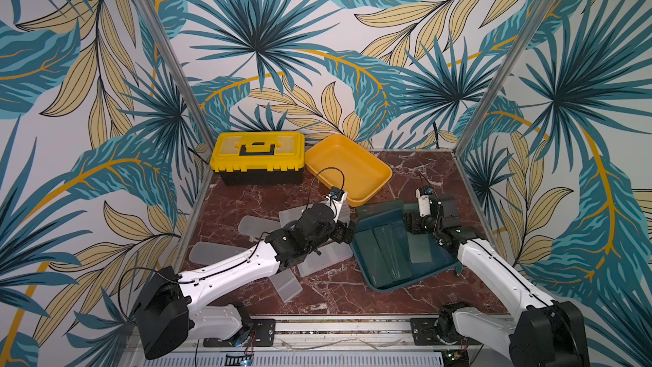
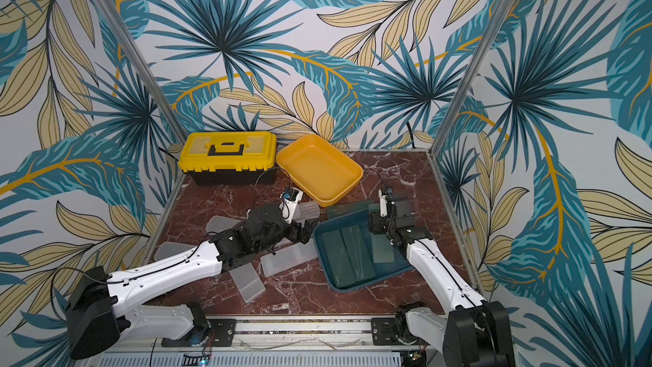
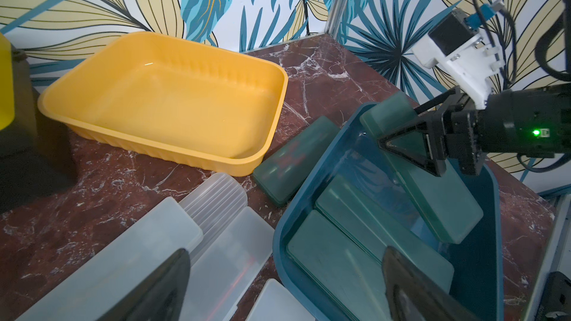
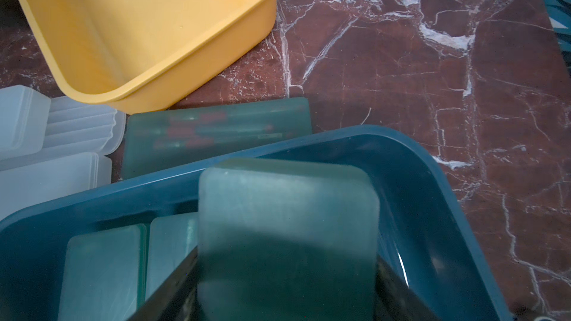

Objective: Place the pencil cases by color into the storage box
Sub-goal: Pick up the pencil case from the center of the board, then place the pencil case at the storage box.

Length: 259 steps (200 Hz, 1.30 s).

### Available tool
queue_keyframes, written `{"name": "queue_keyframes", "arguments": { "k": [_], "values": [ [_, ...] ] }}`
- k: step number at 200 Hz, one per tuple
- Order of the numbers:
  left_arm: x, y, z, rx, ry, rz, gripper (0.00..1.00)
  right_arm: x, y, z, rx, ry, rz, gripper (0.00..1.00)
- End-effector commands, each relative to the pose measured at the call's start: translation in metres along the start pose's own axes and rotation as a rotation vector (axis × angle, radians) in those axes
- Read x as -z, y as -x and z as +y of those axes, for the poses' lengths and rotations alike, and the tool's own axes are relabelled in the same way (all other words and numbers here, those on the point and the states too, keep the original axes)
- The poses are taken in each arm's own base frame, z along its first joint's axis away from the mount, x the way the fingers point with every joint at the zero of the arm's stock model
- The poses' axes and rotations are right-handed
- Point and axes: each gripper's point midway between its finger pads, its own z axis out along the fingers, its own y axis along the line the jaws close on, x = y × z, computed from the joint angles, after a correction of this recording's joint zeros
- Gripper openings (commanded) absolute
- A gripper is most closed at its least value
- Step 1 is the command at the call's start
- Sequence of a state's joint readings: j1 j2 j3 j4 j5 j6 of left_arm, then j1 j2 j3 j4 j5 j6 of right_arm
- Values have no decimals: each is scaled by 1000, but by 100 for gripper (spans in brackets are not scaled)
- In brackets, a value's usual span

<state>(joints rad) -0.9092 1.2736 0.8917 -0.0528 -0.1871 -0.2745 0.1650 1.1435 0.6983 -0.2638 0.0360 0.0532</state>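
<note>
A teal storage box (image 1: pixel 405 284) holds two dark green pencil cases (image 1: pixel 374 259) lying flat side by side. My right gripper (image 1: pixel 419 225) is shut on a third green pencil case (image 4: pixel 287 211), held tilted over the box with its far end above the back rim (image 3: pixel 386 112). One more green case (image 3: pixel 293 159) lies on the table between the teal box and a yellow box (image 1: pixel 347 167), which is empty. Several frosted white cases (image 1: pixel 257 225) are scattered to the left. My left gripper (image 3: pixel 284 301) hangs open over the box's left rim (image 3: pixel 278 236) and a white case (image 3: pixel 225 260).
A shut yellow toolbox (image 1: pixel 257 157) stands at the back left, beside the yellow box. White cases (image 1: pixel 287 285) also lie under and in front of the left arm. Bare marble tabletop (image 4: pixel 432 72) shows right of and behind the teal box.
</note>
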Motion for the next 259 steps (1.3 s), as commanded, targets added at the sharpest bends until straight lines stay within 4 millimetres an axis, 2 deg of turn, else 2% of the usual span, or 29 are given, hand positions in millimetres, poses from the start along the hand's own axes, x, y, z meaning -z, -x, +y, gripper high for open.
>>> {"name": "queue_keyframes", "arguments": {
  "k": [1, 37, 75, 81, 94, 259],
  "values": [
    [1, -11, -7, -51, -49, 33, 97, -8, -9, 5, 54, -6, 21, 71],
    [3, -14, -16, -79, -101, 46, 97, -12, -14, 5, 76, -19, 42, 72],
    [4, -24, -14, -56, -101, 62, 97, -18, -23, 2, 94, -35, 62, 73],
    [3, -26, -15, -52, -106, 70, 97, -20, -15, 4, 90, -30, 32, 73],
    [1, -28, -16, -47, -111, 79, 97, -23, -17, 3, 91, -33, 30, 72],
    [-7, -36, -24, -25, -148, 116, 97, -48, -42, 10, 105, -4, 157, 74]
  ]
}}
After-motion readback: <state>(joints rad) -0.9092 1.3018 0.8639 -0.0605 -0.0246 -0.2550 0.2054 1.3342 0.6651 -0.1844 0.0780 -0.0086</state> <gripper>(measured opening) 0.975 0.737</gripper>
